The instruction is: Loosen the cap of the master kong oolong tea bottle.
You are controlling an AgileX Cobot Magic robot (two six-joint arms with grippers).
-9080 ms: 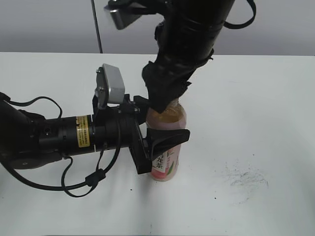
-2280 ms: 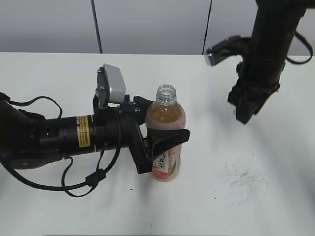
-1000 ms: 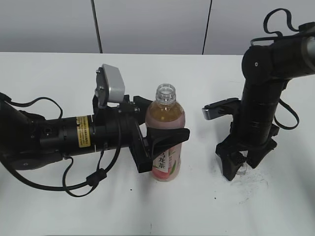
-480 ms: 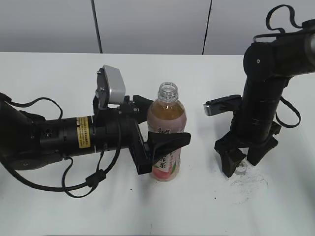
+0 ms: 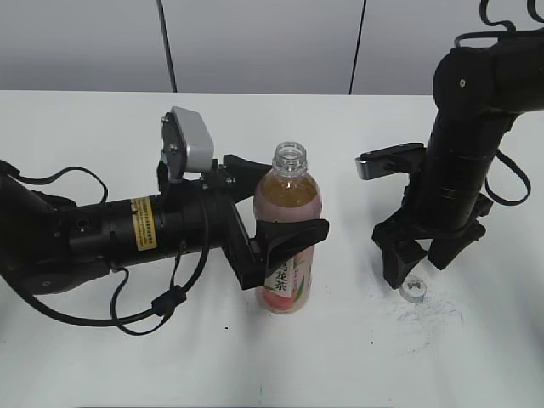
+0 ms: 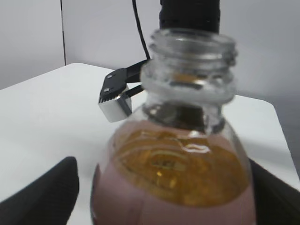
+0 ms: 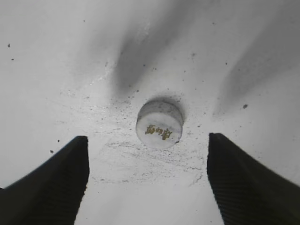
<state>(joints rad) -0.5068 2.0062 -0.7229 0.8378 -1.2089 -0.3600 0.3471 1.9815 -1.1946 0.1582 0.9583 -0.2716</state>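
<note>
White table (image 5: 102, 357), left gripper (image 5: 280, 212) spread wider than before, fingers flanking but off master kong oolong tea bottle (image 5: 287, 229), bottle upright, open neck up, right gripper (image 5: 422, 257) wide open, empty, lowered above cap (image 7: 160, 123), cap top-up on table.

Cap (image 7: 160, 124): white-grey, gold mark. Bottle (image 5: 287, 228): clear, amber-pink tea, pink-white label. Counter (image 5: 102, 127): white, grey scuffs. Claws: black.

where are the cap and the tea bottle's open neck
cap (image 7: 160, 125): right wrist view, on its flat top, lying on the table.
master kong oolong tea bottle (image 5: 288, 159): exterior view, on its open threaded neck.
</note>
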